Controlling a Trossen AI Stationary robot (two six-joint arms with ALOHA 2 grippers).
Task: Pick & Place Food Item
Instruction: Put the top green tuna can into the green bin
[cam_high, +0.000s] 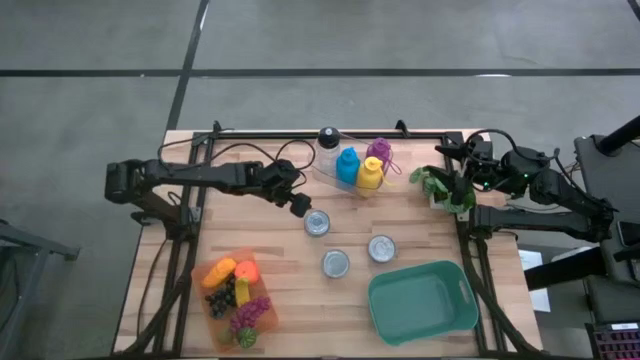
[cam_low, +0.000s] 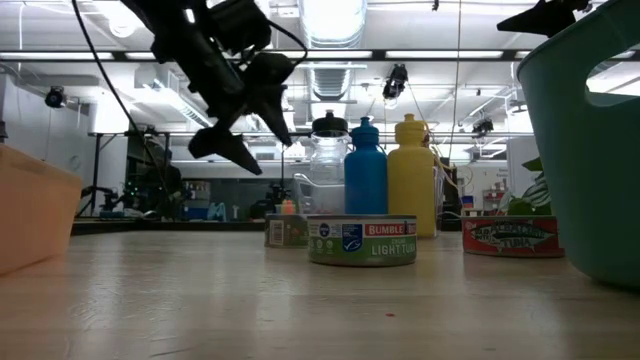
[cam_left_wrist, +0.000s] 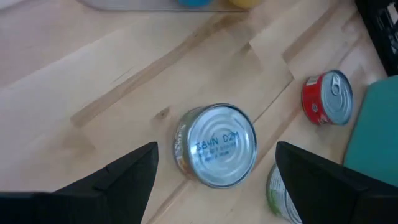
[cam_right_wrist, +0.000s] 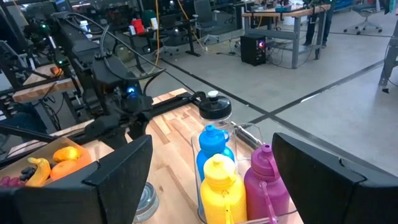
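You are hovering the left pincer (cam_high: 299, 205), fingers apart and gripping nothing, just beside the tin (cam_high: 318, 223) sitting mid-worktop, while the right pincer (cam_high: 447, 186) is waiting apart at the right edge, so picking and placing are both remaining.

Blue bottle (cam_high: 347, 166), yellow bottle (cam_high: 370, 175) and purple bottle (cam_high: 379, 152) stand together.

- The high view looked straight down on the whole table (cam_high: 400, 215) from well above.
- The low view sat at table-top level, facing across a can (cam_low: 361, 240) toward the bottles (cam_low: 366, 178) and room behind.
- The left wrist view looked down, close over another can (cam_left_wrist: 216, 144).
- The right wrist view faced across the table, sharing the bottles (cam_right_wrist: 219, 177) with the high and low views.
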